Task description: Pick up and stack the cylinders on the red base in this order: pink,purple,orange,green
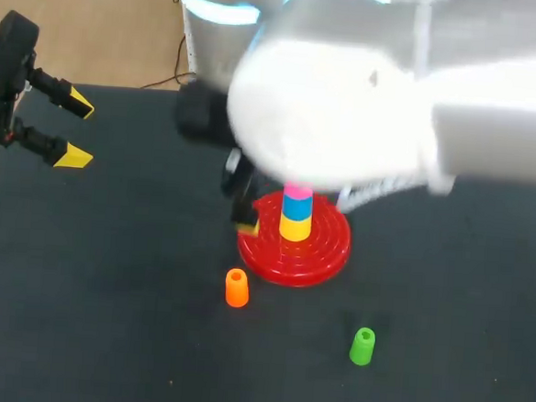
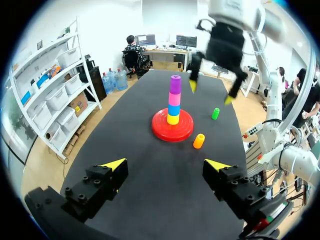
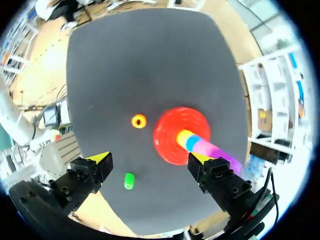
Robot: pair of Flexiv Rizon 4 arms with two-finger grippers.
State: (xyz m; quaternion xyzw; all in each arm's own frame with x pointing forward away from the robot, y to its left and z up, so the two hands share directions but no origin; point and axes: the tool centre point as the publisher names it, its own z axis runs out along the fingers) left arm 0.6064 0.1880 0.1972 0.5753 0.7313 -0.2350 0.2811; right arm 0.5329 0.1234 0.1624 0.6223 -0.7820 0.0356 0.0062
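— What is the right arm [image 1: 395, 90] like?
— It has a bulky, glossy white shell with rounded joints. A ring of pale blue light [image 1: 217, 12] glows at one of them.
— And the left gripper [image 1: 75, 130]?
— It's matt black, with two blocky fingers [image 2: 95, 187]. Each ends in a bright yellow wedge tip [image 2: 115, 164]. Round screw recesses [image 2: 84, 179] dot the finger blocks.
— Is the right gripper [image 3: 149, 160] the same?
— Yes, it has the same black blocks, yellow wedges and screw holes. There's a small red and green spot [image 3: 252, 212] low on one finger.
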